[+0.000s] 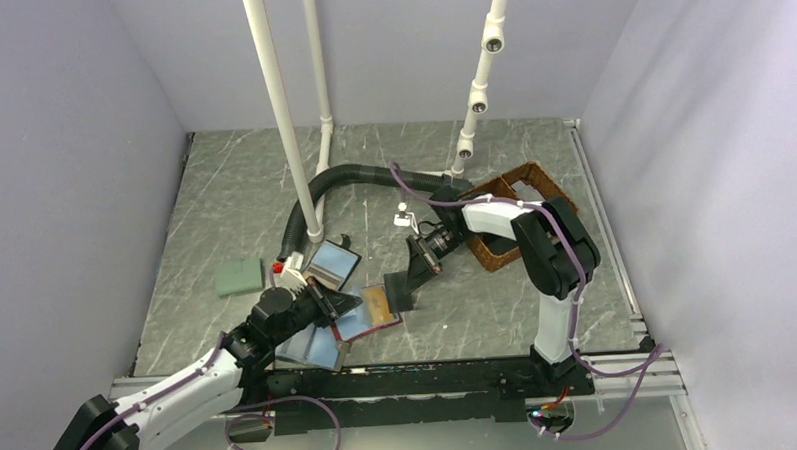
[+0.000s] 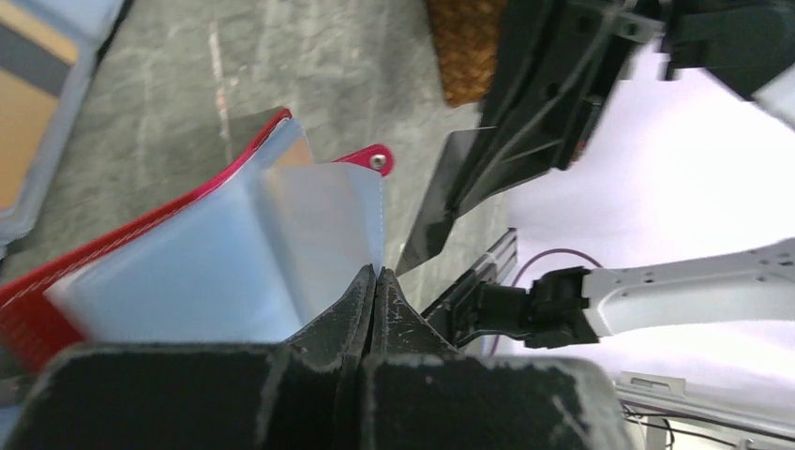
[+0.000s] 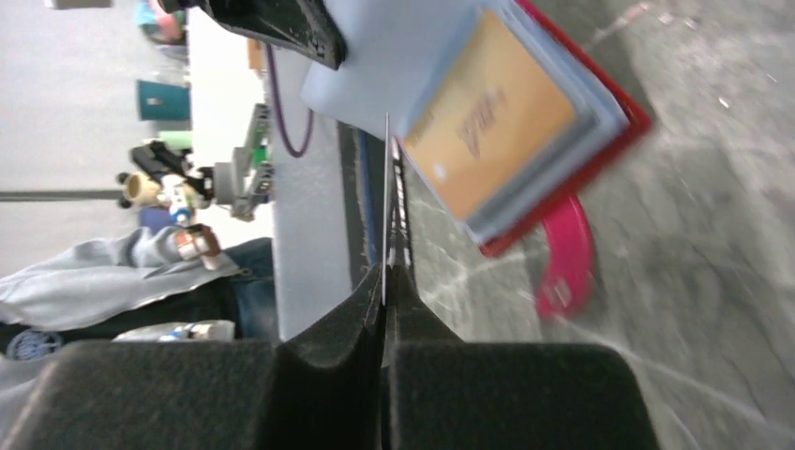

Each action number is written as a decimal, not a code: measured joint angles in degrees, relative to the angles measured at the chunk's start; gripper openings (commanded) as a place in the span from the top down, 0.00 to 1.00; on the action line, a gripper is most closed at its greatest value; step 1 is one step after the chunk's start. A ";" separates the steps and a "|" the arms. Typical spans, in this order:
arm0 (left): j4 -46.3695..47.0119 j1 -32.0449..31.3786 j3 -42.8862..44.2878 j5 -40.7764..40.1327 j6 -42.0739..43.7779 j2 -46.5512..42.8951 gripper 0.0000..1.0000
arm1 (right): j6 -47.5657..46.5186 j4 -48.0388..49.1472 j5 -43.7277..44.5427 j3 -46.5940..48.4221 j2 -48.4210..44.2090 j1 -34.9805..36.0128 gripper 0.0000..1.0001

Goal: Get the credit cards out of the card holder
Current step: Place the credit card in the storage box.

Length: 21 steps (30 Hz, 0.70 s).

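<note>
Grey table (image 1: 468, 323), card holder (image 1: 373, 314) long axis left-right

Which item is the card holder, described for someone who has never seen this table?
On the grey marbled table, look near the front middle, where the left gripper and right gripper meet. The card holder sits there, pinched by the left gripper. Its red rim sets it apart from the black-rimmed case behind and the grey-blue wallet nearer the arm bases.

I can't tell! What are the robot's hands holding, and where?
Left gripper pinches the card holder by a sleeve's edge; right gripper pinches a dark credit card by its edge.
</note>
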 measured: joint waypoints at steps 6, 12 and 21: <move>-6.73 0.00 2.32 -0.24 0.04 4.57 1.00 | -11.56 -9.73 7.69 1.27 -4.07 -3.54 1.00; -11.56 0.04 5.22 -0.70 0.35 7.93 1.00 | -21.11 -19.50 10.54 8.59 -7.54 -12.57 1.00; -17.00 0.26 8.55 -0.76 3.28 8.44 1.00 | -15.41 -17.27 18.78 8.00 -16.13 -32.63 1.00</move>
